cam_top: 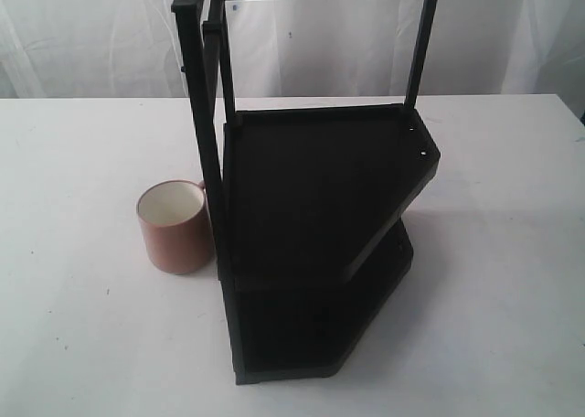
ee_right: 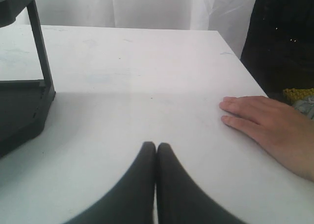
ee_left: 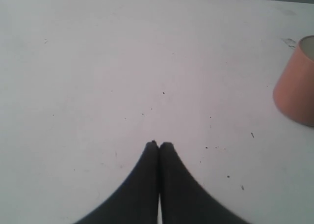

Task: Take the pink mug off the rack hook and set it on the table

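Note:
The pink mug (cam_top: 174, 227) stands upright on the white table (cam_top: 73, 161), its cream inside facing up and its handle against the left post of the black rack (cam_top: 320, 216). A small black peg (cam_top: 184, 69) juts from that post higher up, with nothing on it. The mug's side (ee_left: 297, 86) shows at the edge of the left wrist view, well apart from my left gripper (ee_left: 159, 144), which is shut and empty over bare table. My right gripper (ee_right: 156, 145) is shut and empty too, beside the rack's base (ee_right: 24, 111). Neither gripper appears in the exterior view.
A person's hand (ee_right: 270, 126) lies flat on the table near its corner, close to my right gripper. The table edge (ee_right: 240, 57) runs past it, with dark fabric beyond. White curtain hangs behind the table (cam_top: 91, 33).

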Robot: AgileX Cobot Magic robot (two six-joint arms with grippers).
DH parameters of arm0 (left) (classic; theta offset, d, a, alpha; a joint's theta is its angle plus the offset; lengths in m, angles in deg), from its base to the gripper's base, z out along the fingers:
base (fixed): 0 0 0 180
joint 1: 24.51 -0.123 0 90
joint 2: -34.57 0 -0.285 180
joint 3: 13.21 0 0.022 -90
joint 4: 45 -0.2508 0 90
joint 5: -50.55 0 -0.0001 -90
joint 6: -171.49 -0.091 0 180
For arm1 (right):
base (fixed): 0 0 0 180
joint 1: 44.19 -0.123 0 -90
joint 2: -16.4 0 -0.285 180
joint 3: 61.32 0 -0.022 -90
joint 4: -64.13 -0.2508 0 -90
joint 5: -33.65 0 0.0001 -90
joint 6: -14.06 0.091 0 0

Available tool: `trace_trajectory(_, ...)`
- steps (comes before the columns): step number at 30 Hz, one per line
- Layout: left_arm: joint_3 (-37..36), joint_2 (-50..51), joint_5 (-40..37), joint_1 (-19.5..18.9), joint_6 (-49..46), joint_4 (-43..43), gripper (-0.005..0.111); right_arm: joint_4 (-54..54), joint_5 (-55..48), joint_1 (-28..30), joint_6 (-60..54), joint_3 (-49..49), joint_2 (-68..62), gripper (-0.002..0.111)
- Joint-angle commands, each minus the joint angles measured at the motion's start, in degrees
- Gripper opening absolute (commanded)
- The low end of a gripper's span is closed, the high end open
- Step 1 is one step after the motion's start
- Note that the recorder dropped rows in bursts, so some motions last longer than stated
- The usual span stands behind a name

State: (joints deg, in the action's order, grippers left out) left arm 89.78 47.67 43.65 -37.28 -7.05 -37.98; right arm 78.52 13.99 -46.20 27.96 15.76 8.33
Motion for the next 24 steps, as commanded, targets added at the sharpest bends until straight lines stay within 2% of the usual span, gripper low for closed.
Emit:
trace_trajectory(1, -0.21, -0.38, -0.24, 0.26, 0.25, 1.7, 0.0, 0.5, 0.04, -0.29, -0.17, 0.14, 0.28, 0.0)
trace_trajectory(11, -0.21, -0.38, -0.44, 0.37, 0.71, 1.81, 0.0, 0.5, 0.04, -0.29, -0.17, 0.14, 0.28, 0.0)
trace_trajectory(18, -0.21, -0.38, -0.44, 2.88, 1.59, 1.81, 0.0, 0.5, 0.04, -0.29, -0.17, 0.14, 0.28, 0.0)
trace_trajectory(24, -0.21, -0.38, -0.44, 2.9, 1.33, 1.81, 0.0, 0.5, 0.04, -0.29, -0.17, 0.14, 0.28, 0.0)
